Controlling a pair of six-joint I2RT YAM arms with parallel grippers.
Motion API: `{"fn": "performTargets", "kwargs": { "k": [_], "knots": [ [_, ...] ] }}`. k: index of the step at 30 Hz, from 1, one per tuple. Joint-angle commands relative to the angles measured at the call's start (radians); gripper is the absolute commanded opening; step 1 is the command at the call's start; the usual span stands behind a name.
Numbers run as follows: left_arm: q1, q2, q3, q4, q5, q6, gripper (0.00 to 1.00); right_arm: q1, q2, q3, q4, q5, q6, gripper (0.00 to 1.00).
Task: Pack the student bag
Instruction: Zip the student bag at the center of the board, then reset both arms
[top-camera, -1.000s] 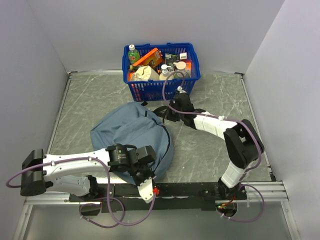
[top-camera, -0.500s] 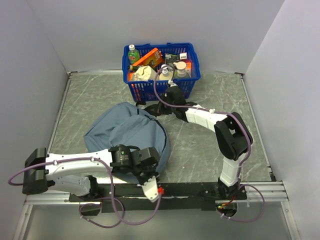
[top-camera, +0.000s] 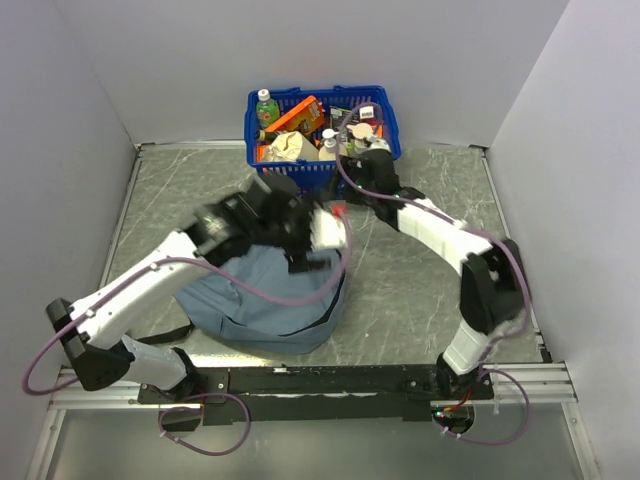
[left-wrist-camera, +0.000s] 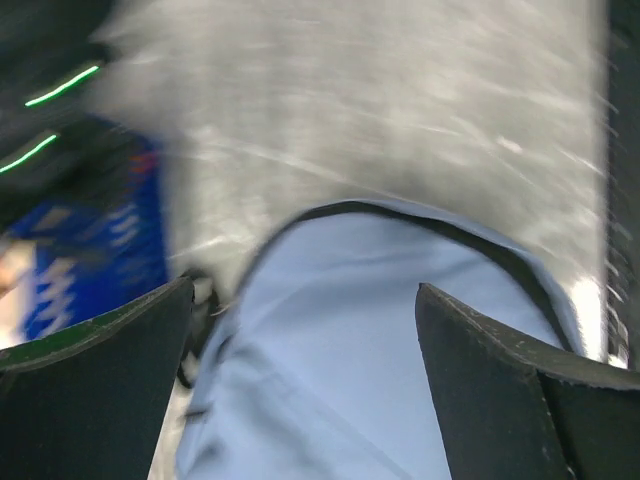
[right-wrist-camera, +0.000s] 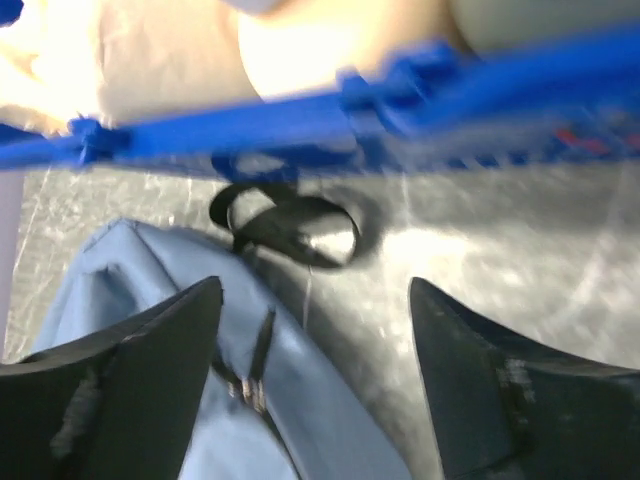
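Observation:
The student bag (top-camera: 262, 300) is a soft grey-blue backpack lying slumped on the table's near left. My left gripper (top-camera: 320, 238) hovers above its far edge. In the left wrist view the fingers (left-wrist-camera: 100, 385) stand wide apart over bare bag fabric (left-wrist-camera: 370, 340), with nothing between them. My right gripper (top-camera: 372, 162) is at the front wall of the blue basket (top-camera: 300, 180). In the right wrist view this gripper (right-wrist-camera: 315, 285) is open and empty above the bag's corner (right-wrist-camera: 140, 275) and a black strap loop (right-wrist-camera: 285, 225).
The blue plastic basket (right-wrist-camera: 420, 85) at the back holds a green-capped bottle (top-camera: 265, 105), an orange packet (top-camera: 298, 112), a pale carton and several other items. Grey walls enclose the marble-patterned table (top-camera: 420, 290). The arms' base rail (top-camera: 330, 380) runs along the near edge.
Both grippers have opened and let go of the bag. The left arm swung up from the near edge to over the bag's far side. The right gripper rose toward the basket.

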Motion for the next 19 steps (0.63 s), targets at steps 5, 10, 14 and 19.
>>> {"fn": "performTargets", "kwargs": {
  "k": [5, 10, 14, 19],
  "knots": [
    [0.461, -0.149, 0.069, 0.061, -0.069, -0.302, 0.96, -0.009, -0.443, -0.277, -0.112, -0.052, -0.117, 1.0],
    [0.758, -0.154, -0.052, 0.086, 0.043, -0.453, 0.96, -0.005, -0.583, -0.354, -0.239, -0.07, -0.127, 1.0],
    [0.91, -0.097, -0.123, 0.106, 0.085, -0.558, 0.96, -0.005, -0.671, -0.407, -0.249, -0.088, -0.134, 1.0],
    [1.013, -0.074, -0.201, 0.135, 0.139, -0.641, 0.96, -0.003, -0.75, -0.424, -0.304, -0.048, -0.145, 1.0]
  ]
}}
